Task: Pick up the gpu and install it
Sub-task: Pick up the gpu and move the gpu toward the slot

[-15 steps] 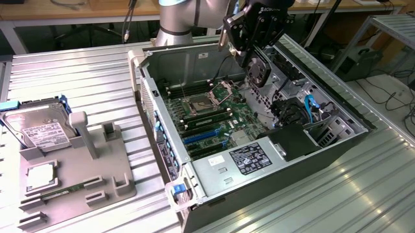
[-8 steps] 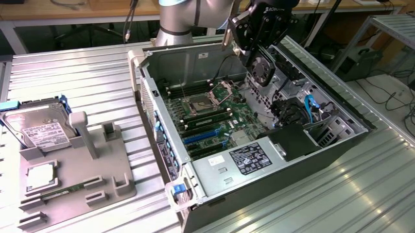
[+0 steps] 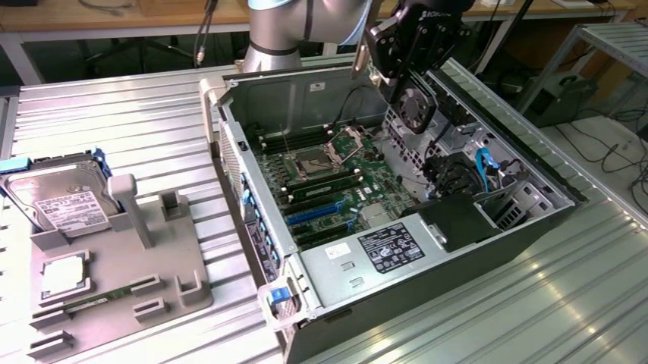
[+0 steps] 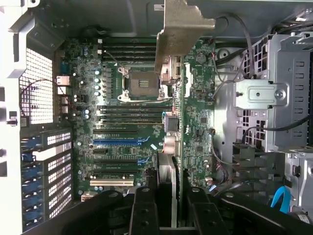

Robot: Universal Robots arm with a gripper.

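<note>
My tool (image 3: 410, 72) is clamped on the gpu (image 3: 415, 105), which hangs edge-down inside the open case (image 3: 284, 95), above the motherboard (image 3: 335, 182) and clear of it. The pickup is done; seating it is what's left. The blue slot (image 3: 316, 214) lies free, off to one side of the card. Cables (image 3: 486, 163) and the drive cage (image 4: 274, 98) crowd close. The hard drive (image 3: 63, 203) sits well apart on the bench (image 3: 132, 121).

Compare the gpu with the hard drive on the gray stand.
The gpu is dark with a round black fan; the hard drive is silver with a white label. The gpu hangs clamped by the gripper over the open case; the hard drive leans in the gray stand. Neither is mounted in the case.
</note>
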